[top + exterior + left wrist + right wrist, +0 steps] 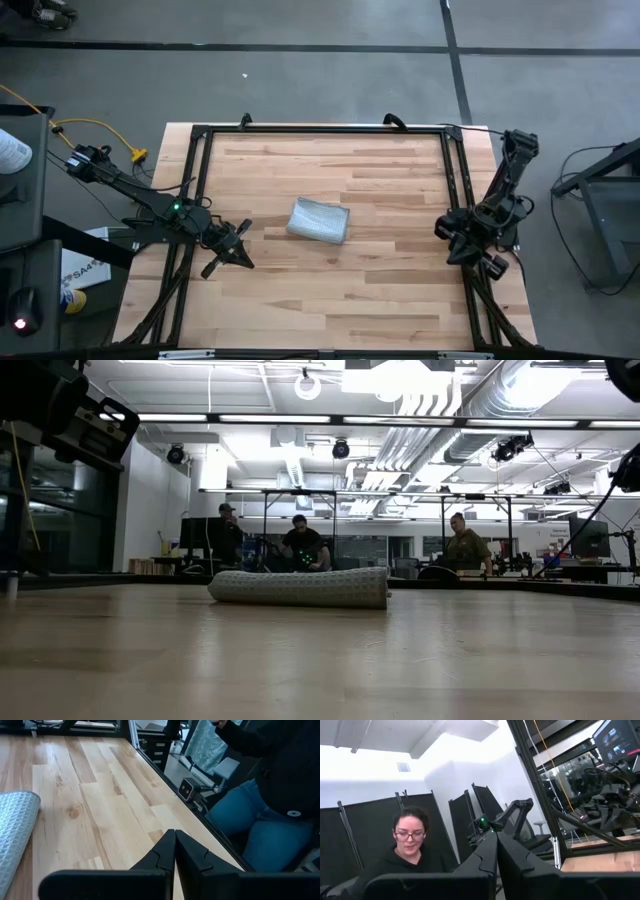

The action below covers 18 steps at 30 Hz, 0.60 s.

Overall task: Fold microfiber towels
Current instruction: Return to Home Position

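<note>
Folding looks finished: the towel (320, 220) lies as a small, thick packet, grey-blue and finely ribbed with rounded folded edges, near the middle of the bench (400, 300). I judge that only parking my arms remains. My left claw (174, 834), fingers pressed together on nothing, hovers near the towel's left side. My right claw (496, 836), likewise together and empty, sits well to the towel's right.

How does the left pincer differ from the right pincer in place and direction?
The left pincer is over the tabletop, near the folded towel; the right pincer is at the table's right edge, farther from it. The left pincer points down across the wood; the right pincer points out into the room. Both are shut and hold nothing.
</note>
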Motion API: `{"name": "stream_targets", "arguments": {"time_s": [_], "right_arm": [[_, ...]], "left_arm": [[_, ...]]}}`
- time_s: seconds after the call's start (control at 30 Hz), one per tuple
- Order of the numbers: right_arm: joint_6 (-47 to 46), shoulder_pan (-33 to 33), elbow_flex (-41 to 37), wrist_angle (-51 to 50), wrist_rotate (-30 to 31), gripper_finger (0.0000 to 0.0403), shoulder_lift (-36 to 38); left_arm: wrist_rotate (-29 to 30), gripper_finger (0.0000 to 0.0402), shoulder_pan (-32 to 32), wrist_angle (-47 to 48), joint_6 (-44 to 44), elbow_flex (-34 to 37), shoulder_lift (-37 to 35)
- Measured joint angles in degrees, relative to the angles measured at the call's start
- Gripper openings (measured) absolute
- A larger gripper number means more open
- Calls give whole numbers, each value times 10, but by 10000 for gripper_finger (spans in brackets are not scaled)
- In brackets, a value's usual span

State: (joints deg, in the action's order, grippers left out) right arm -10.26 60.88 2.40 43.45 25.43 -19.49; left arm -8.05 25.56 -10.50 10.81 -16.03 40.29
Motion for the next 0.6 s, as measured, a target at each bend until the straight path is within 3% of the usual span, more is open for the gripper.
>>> {"name": "stream_targets", "arguments": {"time_s": [0.27, 0.6], "right_arm": [[-1, 0, -19, -17, -1, 2, 28], [-36, 0, -19, -139, 1, 2, 44]], "left_arm": [[0, 10, 0, 1, 0, 0, 0], [-4, 10, 0, 26, -15, 0, 0]]}}
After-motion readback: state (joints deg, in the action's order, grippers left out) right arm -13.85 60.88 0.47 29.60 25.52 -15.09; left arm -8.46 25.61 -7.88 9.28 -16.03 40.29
